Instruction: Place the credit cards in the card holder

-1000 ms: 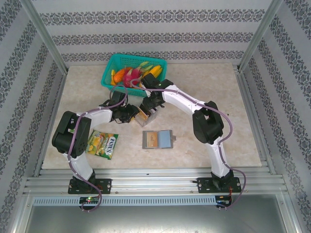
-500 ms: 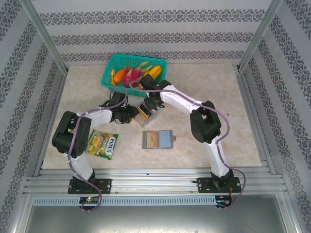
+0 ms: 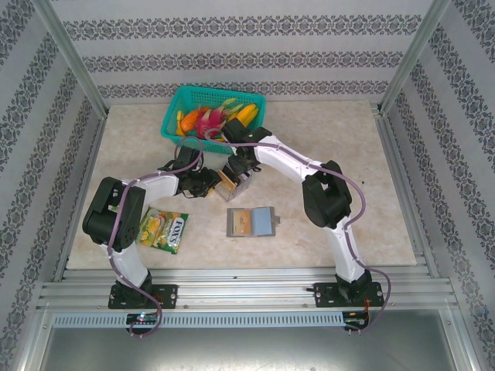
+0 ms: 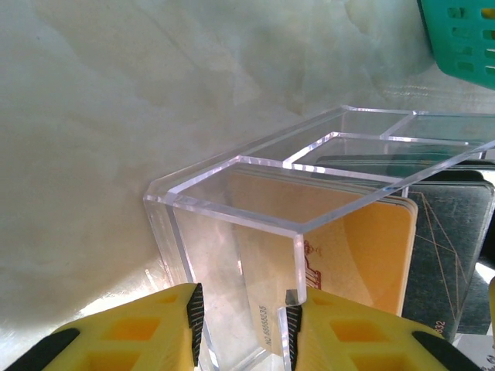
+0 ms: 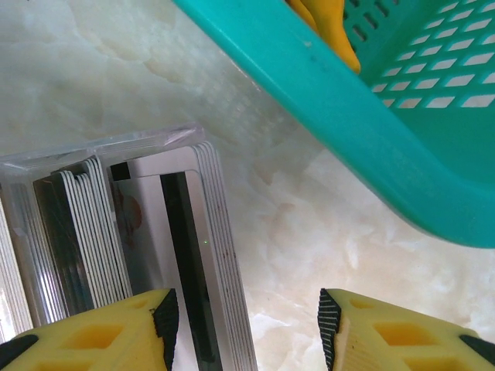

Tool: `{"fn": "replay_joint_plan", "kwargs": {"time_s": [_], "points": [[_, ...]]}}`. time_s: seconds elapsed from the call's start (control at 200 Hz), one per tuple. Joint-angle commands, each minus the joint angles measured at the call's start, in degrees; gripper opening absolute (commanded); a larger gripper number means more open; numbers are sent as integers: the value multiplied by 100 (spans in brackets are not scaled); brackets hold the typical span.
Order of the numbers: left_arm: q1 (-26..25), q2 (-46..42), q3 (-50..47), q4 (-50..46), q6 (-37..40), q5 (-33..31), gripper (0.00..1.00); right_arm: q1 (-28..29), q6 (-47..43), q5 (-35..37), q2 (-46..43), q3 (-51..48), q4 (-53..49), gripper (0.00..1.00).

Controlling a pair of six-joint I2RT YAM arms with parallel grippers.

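Near the table's point(image 3: 348, 139) centre, a clear box point(image 4: 232, 201) stands with the credit cards point(image 4: 363, 247) upright in its compartments, just short of the green basket point(image 3: 172, 120) at the far edge. Left gripper point(image 4: 244, 321): closed on the box's end wall. Right gripper point(image 5: 246, 321): jaws apart above the outermost white cards, holding nothing. Card holder point(image 3: 251, 222): lying open and flat toward the near edge, apart from the box. Snack packet point(image 3: 164, 229): beside it, toward the left edge.
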Motion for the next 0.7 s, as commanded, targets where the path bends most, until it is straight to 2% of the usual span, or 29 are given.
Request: {"fn": "replay_joint_plan", "kwargs": {"time_s": [0.0, 0.385, 0.694], "points": [[75, -75, -70, -98, 87, -90, 36, 39, 2, -35, 69, 199, -107, 52], [75, -13, -118, -50, 64, -70, 36, 18, 0, 70, 350, 270, -149, 52], [75, -24, -134, -84, 92, -91, 36, 30, -72, 449, 149, 264, -163, 50]]}}
